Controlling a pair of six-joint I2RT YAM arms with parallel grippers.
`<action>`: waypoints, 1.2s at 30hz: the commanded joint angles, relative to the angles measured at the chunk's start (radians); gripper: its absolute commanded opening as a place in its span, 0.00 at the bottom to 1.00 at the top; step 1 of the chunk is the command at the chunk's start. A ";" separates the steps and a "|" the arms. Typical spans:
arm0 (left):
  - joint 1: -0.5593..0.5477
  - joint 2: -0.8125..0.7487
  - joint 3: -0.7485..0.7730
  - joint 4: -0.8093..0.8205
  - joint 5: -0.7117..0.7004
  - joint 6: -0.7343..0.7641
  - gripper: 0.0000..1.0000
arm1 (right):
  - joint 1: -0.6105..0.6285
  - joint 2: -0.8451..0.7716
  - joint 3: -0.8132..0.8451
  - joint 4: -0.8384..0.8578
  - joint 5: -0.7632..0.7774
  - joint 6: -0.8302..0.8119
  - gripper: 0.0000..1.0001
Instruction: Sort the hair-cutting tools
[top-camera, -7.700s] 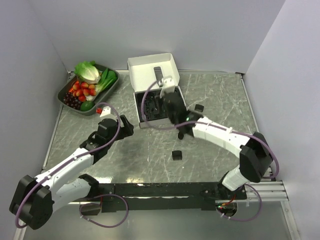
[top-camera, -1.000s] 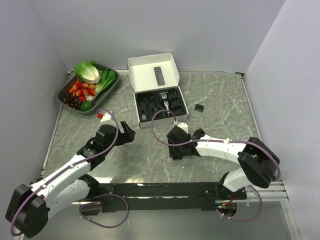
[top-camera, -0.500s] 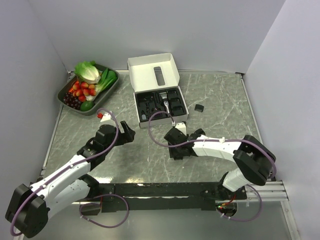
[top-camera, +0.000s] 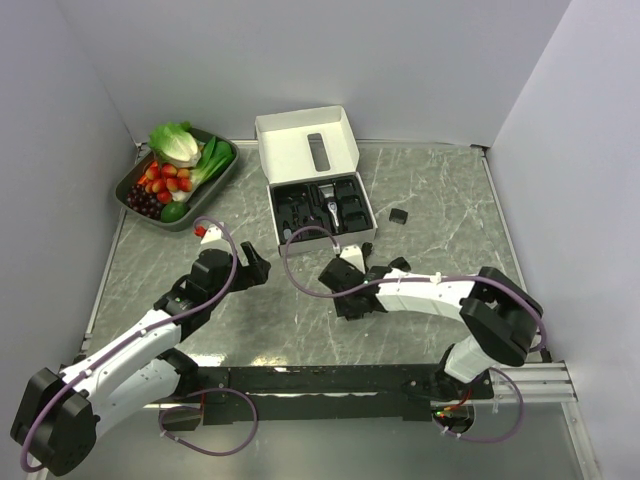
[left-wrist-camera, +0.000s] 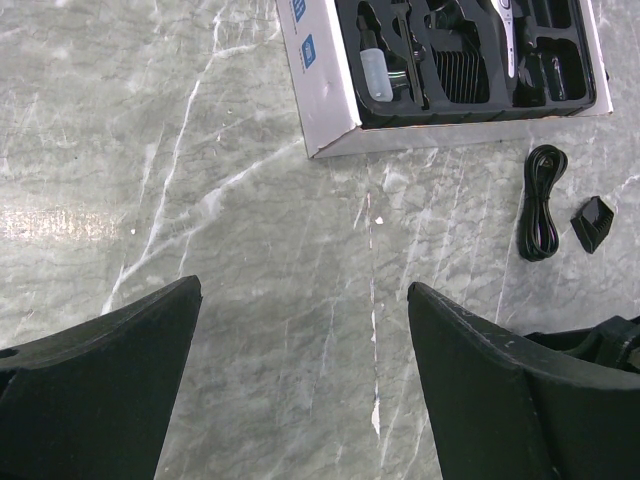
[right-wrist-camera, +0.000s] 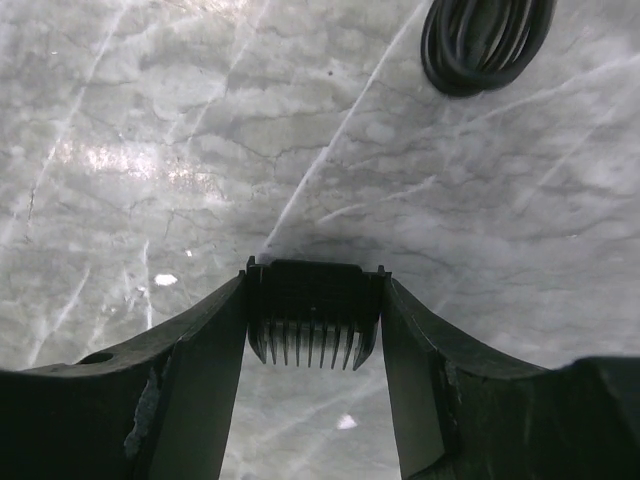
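A small black comb guard (right-wrist-camera: 315, 318) lies on the marble table, teeth toward the camera. My right gripper (right-wrist-camera: 315, 298) is shut on it, a finger pressed against each side. From above, that right gripper (top-camera: 343, 292) sits low on the table in front of the box and hides the guard. The open white box (top-camera: 283, 240) holds a black insert with the silver-and-black clipper (top-camera: 331, 205) and other black attachments. A second black guard (top-camera: 399, 215) lies on the table to the box's right. My left gripper (left-wrist-camera: 302, 292) is open over bare marble, left of the box.
A coiled black cable (left-wrist-camera: 540, 200) lies in front of the box, near the second guard (left-wrist-camera: 590, 222); the same cable (right-wrist-camera: 485, 40) lies just beyond the held guard. A dark tray (top-camera: 215, 188) of vegetables and fruit stands at the back left. Grey walls enclose the table.
My right gripper has come down from over the box to the comb guard and its fingers have closed in against the guard's sides. The left arm has not moved.
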 joint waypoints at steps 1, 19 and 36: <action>-0.004 -0.020 -0.007 0.024 -0.008 0.022 0.90 | -0.010 -0.057 0.121 -0.104 0.079 -0.166 0.45; -0.002 0.004 -0.016 0.070 0.009 0.011 0.90 | -0.323 0.157 0.601 -0.087 -0.014 -0.846 0.45; -0.030 0.367 0.037 0.536 0.054 -0.305 0.76 | -0.476 0.340 0.836 -0.020 -0.025 -1.095 0.45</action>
